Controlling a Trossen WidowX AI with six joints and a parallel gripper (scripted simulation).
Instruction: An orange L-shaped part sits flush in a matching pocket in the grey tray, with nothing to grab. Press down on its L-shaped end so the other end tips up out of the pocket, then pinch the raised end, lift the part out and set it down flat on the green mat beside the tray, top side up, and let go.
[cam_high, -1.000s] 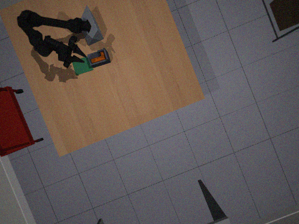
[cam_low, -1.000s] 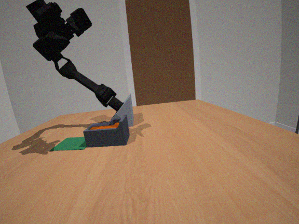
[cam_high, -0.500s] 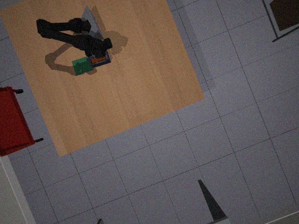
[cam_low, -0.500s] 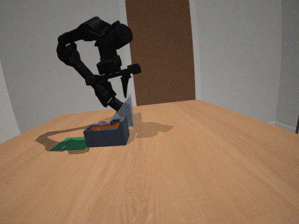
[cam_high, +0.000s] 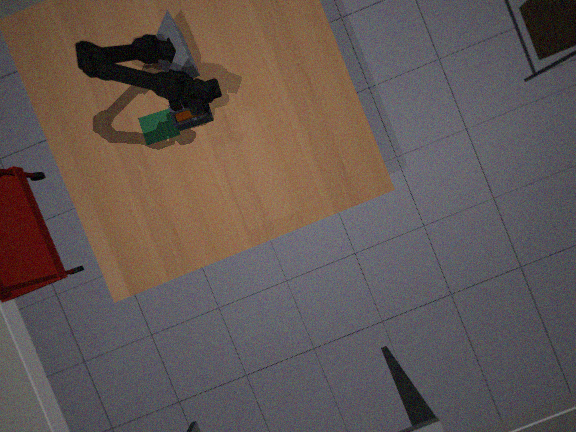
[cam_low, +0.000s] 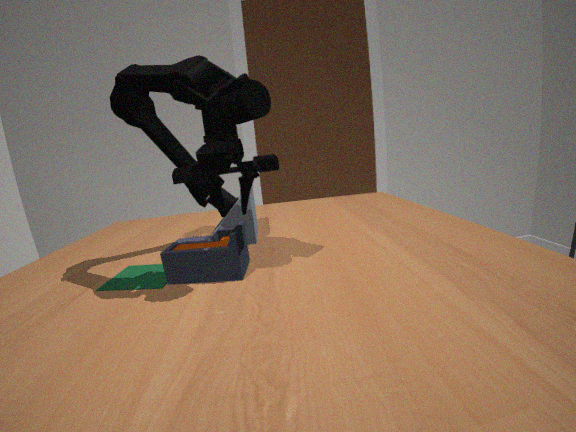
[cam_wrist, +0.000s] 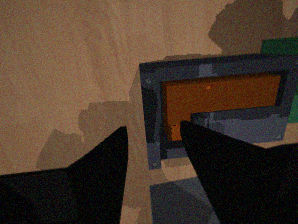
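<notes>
Black parallel jaws partly open, gripping nothing, above the flush orange L-shaped part (cam_wrist: 220, 97) in its grey tray (cam_wrist: 150, 100).

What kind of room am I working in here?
Probably a plain indoor workshop or lab room: a wooden table top stands on a grey tiled floor, a red wheeled cart is parked beside it, and a brown door sits in the bare white wall.
</notes>
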